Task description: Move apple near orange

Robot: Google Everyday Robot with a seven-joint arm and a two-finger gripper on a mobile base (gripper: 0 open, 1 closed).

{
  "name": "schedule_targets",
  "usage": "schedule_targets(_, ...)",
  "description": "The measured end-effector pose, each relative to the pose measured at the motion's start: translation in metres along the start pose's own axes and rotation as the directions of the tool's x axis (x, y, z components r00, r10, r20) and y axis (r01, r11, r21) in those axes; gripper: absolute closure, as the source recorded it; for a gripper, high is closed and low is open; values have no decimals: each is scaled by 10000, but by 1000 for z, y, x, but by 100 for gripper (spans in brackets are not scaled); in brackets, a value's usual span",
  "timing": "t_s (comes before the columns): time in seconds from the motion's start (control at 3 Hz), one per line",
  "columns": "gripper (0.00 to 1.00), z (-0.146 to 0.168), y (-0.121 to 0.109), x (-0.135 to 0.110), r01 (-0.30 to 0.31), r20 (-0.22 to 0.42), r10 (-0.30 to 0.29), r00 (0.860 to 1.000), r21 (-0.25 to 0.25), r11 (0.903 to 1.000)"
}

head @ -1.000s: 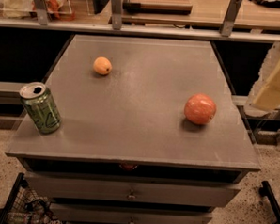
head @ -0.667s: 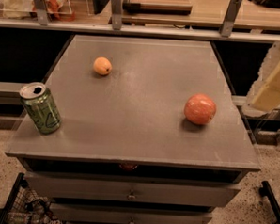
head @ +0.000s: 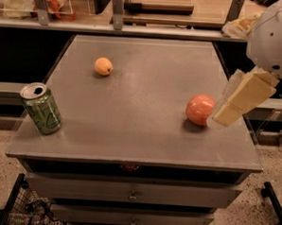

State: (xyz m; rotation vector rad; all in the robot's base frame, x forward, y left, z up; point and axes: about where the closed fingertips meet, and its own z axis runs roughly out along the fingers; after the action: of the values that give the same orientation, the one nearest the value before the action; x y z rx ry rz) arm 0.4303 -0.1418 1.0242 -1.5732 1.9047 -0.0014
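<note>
Gripper (head: 224,118) has come from the right to near the apple (head: 199,109) but still high above the table, not touching it (open or closed, I cannot tell), so grasping seems next; the orange (head: 103,66) lies well apart.

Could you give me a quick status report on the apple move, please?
Claw at right, still well above apple height. Apple on tabletop, well apart from orange at back left. Green can front left, off the line between them.
</note>
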Motion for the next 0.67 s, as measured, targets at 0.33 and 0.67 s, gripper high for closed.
schedule_targets(0.33, 0, 0, 0, 0, 7, -6, -7, 10000, 8, 10000)
schedule_targets(0.67, 0, 4, -1, -3, -203, 377, 205, 9991, -39, 9998)
